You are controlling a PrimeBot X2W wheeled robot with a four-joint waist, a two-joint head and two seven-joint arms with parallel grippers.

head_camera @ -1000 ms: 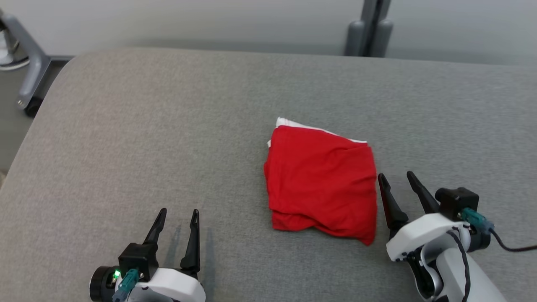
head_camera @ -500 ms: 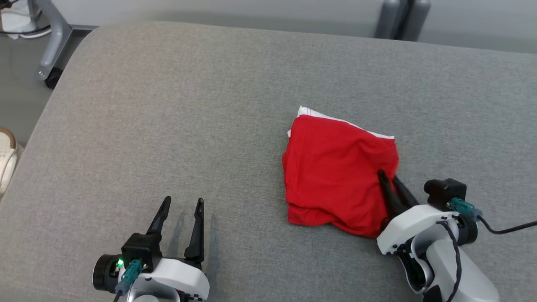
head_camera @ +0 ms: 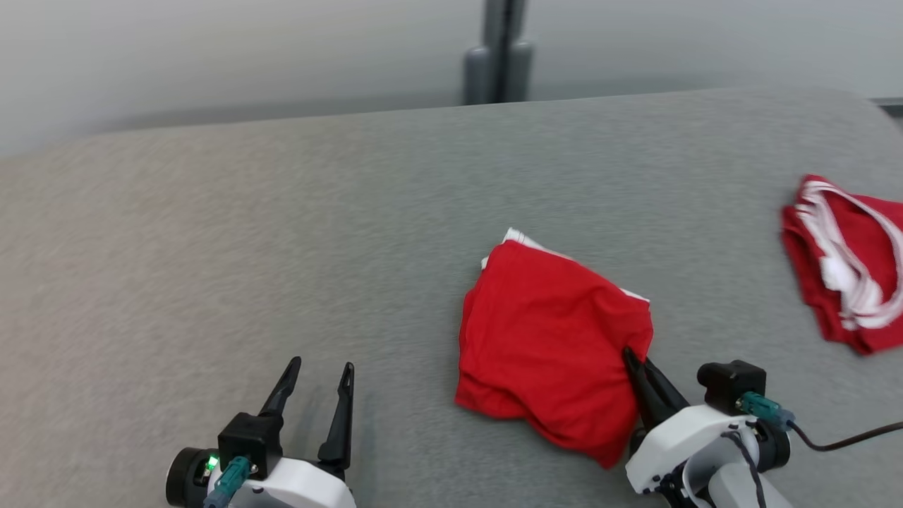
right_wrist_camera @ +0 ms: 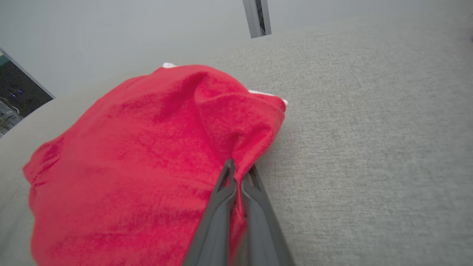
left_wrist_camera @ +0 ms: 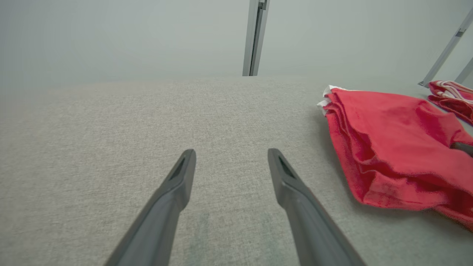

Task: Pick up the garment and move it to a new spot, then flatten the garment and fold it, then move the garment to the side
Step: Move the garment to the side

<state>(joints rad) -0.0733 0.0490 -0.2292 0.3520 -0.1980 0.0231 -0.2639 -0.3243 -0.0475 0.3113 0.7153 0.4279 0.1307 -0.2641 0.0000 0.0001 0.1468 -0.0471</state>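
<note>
A folded red garment (head_camera: 550, 346) with a white edge at its far side lies on the grey padded table (head_camera: 282, 233). My right gripper (head_camera: 633, 358) is shut on the garment's right edge; in the right wrist view the fingers (right_wrist_camera: 236, 173) pinch a fold of the red cloth (right_wrist_camera: 147, 166). My left gripper (head_camera: 319, 368) rests open at the lower left, apart from the garment, with bare grey surface between its fingers (left_wrist_camera: 231, 153). The garment (left_wrist_camera: 391, 140) shows at the right of the left wrist view.
Another red garment with white stripes (head_camera: 846, 261) lies folded at the table's far right, also seen as a red stack (left_wrist_camera: 451, 96) in the left wrist view. A grey post (head_camera: 497, 53) stands behind the table. Bare grey surface stretches to the left.
My right gripper moved in onto the garment's right edge and closed on it. The head camera has swung right, bringing the striped garment into view. The left gripper stays open.
</note>
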